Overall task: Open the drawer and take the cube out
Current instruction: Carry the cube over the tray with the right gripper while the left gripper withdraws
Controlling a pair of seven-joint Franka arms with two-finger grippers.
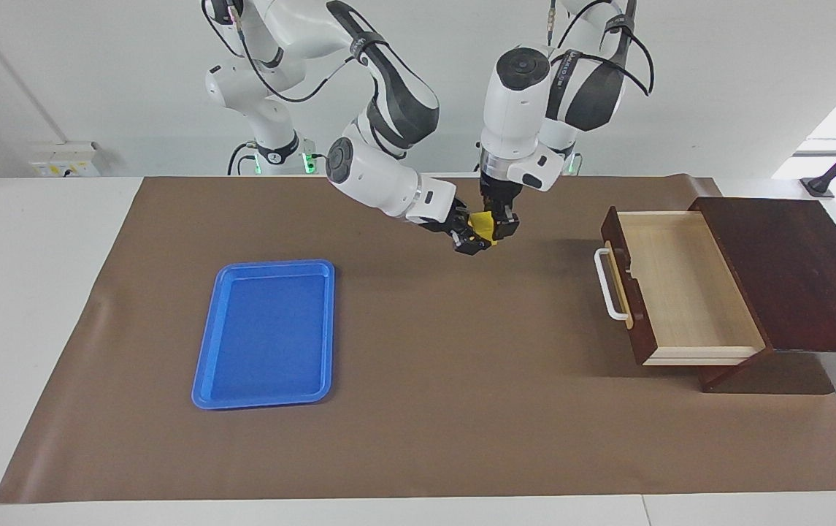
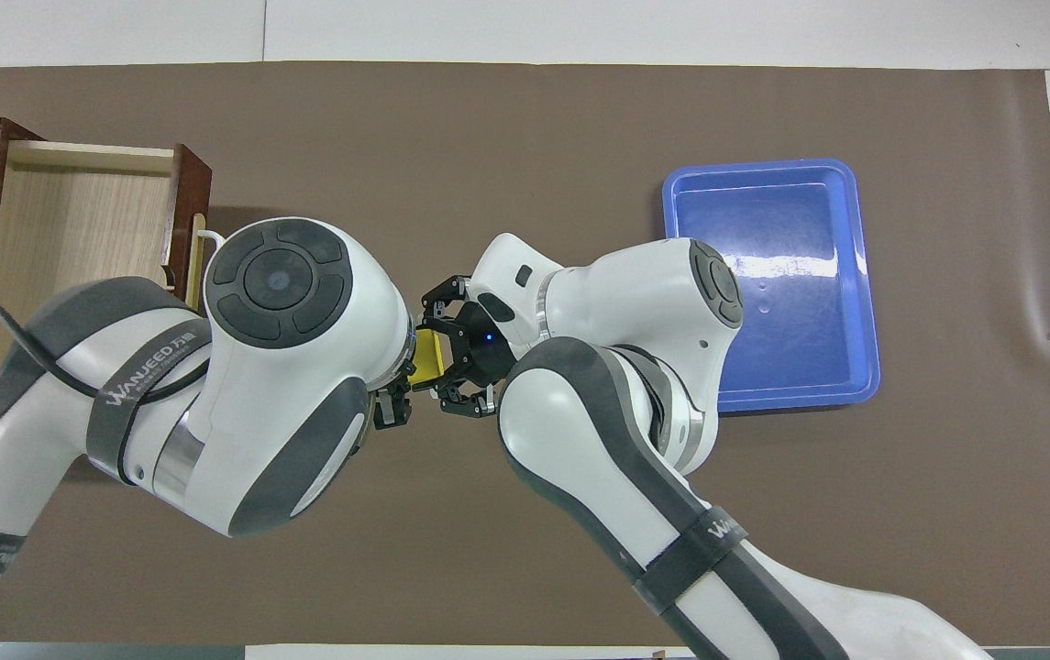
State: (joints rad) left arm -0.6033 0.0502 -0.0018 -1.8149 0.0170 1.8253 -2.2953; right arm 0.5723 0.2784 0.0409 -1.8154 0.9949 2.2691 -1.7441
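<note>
Meeting midair over brown mat: left pincer (image 1: 499,223) clamps blocky yellow cube (image 1: 482,223); right pincer (image 1: 470,237) fingers straddle it, grip unclear.

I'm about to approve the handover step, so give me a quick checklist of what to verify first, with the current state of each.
1. Drawer pulled open: ok; its pale interior shows nothing inside.
2. Cube out of the drawer: ok; it is up in the air over the brown mat.
3. Left gripper has the cube: ok, it comes down onto it from above.
4. Right gripper gripping the cube: cannot tell; its fingers are at the cube.
5. Blue tray free to receive: ok, nothing lies in it.
</note>
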